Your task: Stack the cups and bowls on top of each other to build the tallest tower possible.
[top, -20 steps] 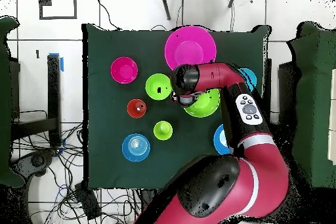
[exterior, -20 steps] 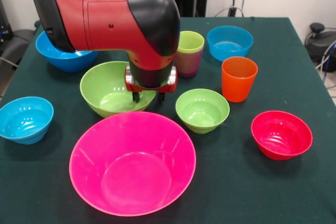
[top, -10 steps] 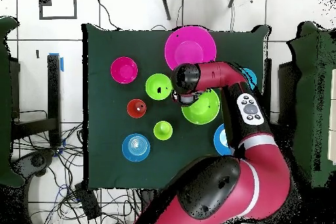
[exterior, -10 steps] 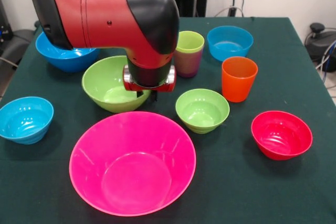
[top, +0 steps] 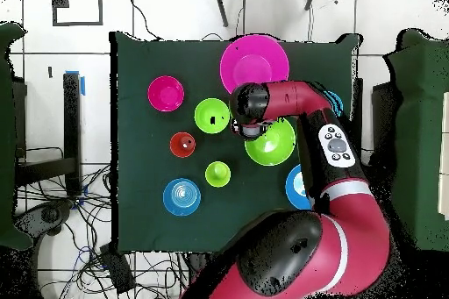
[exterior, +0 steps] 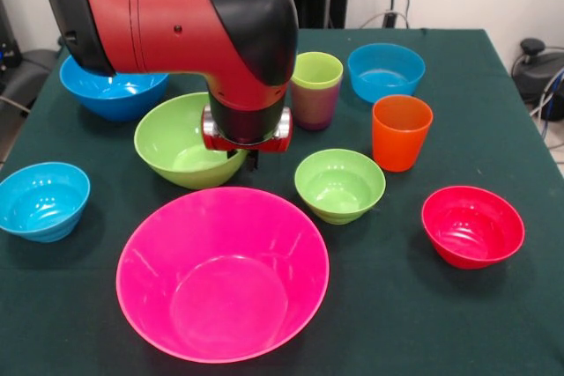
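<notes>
Dark green cloth table. The red and black arm reaches in from above, its wrist low over the near-right rim of the large lime-green plastic bowl. The gripper sits right at that rim; only two dark fingertips show below the red and silver wrist block, so I cannot tell how far open it is or whether it has hold of the rim.

Huge glossy pink bowl lies at 6 o'clock from the gripper, empty, its far rim just beside the large green bowl. Small lime-green bowl at 3 o'clock, near. Small red bowl at about 4 o'clock, well apart. Orange tumbler upright at 2 o'clock. Lime-green tumbler at 1 o'clock, with a purple one showing around its lower part; seems nested, cannot be sure. Small light-blue bowl beyond it. Large blue bowl at 10 o'clock, partly behind the arm. Second small light-blue bowl at 9 o'clock, near the table edge.

Nothing rests inside the pink bowl.
</notes>
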### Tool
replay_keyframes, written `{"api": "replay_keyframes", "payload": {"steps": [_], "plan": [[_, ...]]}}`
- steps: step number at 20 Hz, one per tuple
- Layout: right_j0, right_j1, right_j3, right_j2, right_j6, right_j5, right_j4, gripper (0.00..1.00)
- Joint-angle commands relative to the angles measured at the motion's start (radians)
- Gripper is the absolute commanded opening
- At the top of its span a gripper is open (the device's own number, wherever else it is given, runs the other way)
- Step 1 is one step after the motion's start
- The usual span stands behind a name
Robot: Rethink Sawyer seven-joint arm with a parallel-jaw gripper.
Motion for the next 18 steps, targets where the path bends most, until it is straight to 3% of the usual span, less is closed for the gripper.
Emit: {"api": "replay_keyframes", "payload": {"steps": [1, 18], "plan": [[-0.004, 0.074, 0.015, -0.003, -0.236, -0.04, -0.075, 0.0], [0.019, 0.063, -0.023, 0.0, -0.244, 0.05, -0.054, 0.0]]}}
